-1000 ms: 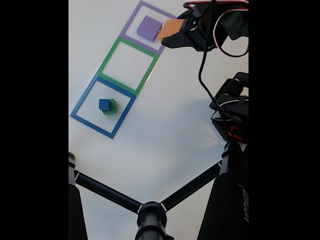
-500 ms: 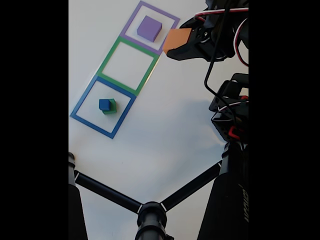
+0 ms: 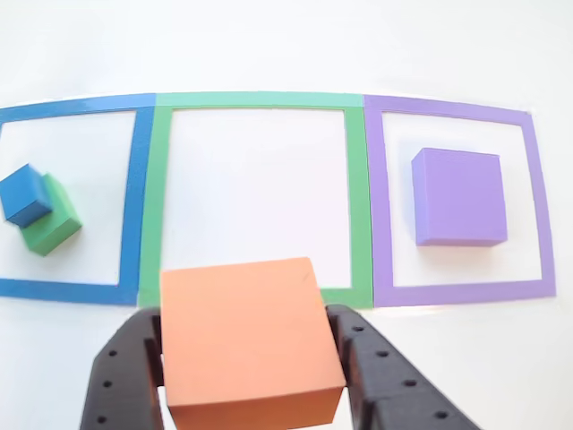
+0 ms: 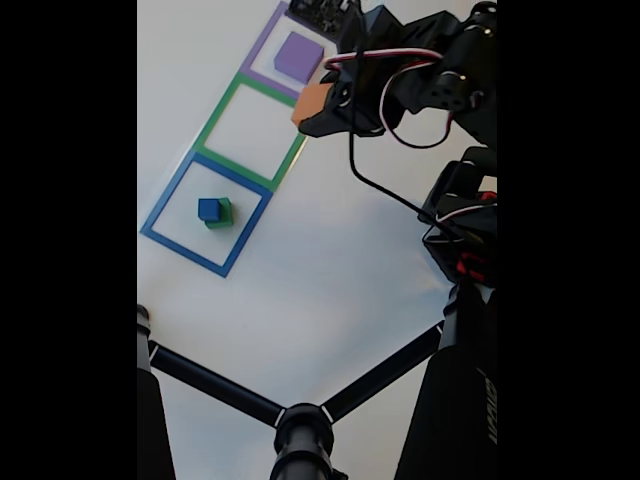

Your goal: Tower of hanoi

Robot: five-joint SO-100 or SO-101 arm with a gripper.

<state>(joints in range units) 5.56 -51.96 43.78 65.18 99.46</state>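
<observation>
One matte orange block (image 3: pixel 248 340) sits pinched betw. the black gripper (image 3: pixel 251 363) jaws, over the green tape square's (image 3: pixel 260 103) near edge. Flat purple block (image 3: pixel 458 197) lies w/in purple outline (image 3: pixel 452 109); blue cube (image 3: pixel 24 194) atop green block (image 3: pixel 54 224) in blue outline (image 3: pixel 76 107).

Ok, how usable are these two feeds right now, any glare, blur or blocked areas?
In the other view: bright, even light, sharp, soft shadows; the orange block in the gripper hides the lower middle. In the fixed view: black bars on both sides, a washed-out table, softer detail; the arm covers part of the purple outline, and a tripod crosses the bottom.
</observation>
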